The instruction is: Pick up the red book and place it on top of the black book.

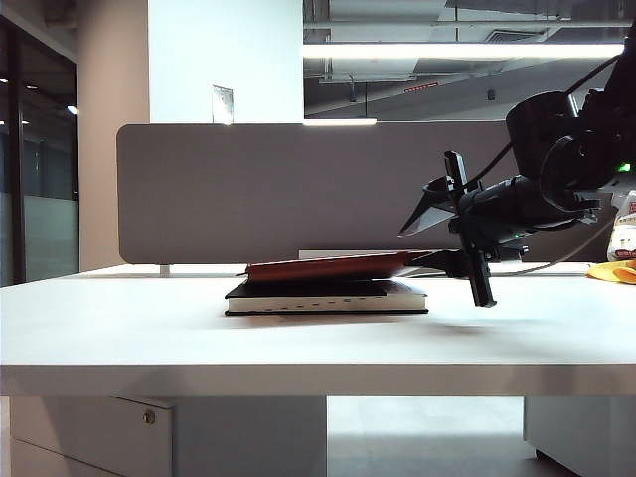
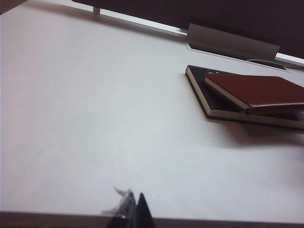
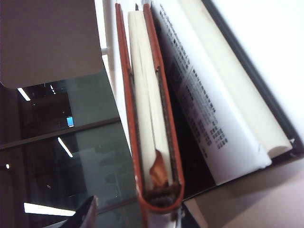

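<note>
The red book lies on top of the black book, near the middle of the white tabletop. Its right end is slightly raised. The right gripper is at this right end, with one finger under the book's corner, and in the right wrist view the red book stands between its fingers; I cannot tell if the fingers press it. The left gripper hovers low over the tabletop, well apart from both books; it is fully shut, on nothing.
</note>
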Available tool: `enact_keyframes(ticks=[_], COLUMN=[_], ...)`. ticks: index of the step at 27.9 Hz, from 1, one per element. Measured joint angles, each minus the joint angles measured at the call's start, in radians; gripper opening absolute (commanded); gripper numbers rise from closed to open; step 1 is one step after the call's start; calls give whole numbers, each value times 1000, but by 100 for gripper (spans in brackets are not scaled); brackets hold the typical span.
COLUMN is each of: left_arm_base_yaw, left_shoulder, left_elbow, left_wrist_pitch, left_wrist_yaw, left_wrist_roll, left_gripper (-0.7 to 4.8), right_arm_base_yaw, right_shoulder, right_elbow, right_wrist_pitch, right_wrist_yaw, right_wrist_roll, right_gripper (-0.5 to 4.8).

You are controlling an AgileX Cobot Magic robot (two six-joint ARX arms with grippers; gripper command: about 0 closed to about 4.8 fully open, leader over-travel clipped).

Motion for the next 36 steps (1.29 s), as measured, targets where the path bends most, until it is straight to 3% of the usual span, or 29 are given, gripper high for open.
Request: enact_keyframes(ticks=[15,20,28,36], left_arm_base_yaw=[0,0,0,-1], left_shoulder=[0,0,90,364], left_elbow=[0,-1,-1,18], left_wrist_pitch=[5,37,71,271], left_wrist_yaw=[3,19,191,335], left_wrist_roll=[-8,-113,-230,-375], left_gripper=[-6,-6,-6,-6], right_arm_base_yaw=[6,6,6,13], right_shoulder=[0,0,0,0], right_elbow=[2,2,2,2], right_wrist_pitch=[13,13,20,28], right_wrist_yaw=[0,1,0,-10], right_wrist_roll=[18,19,19,19], right_gripper=[209,208,208,208])
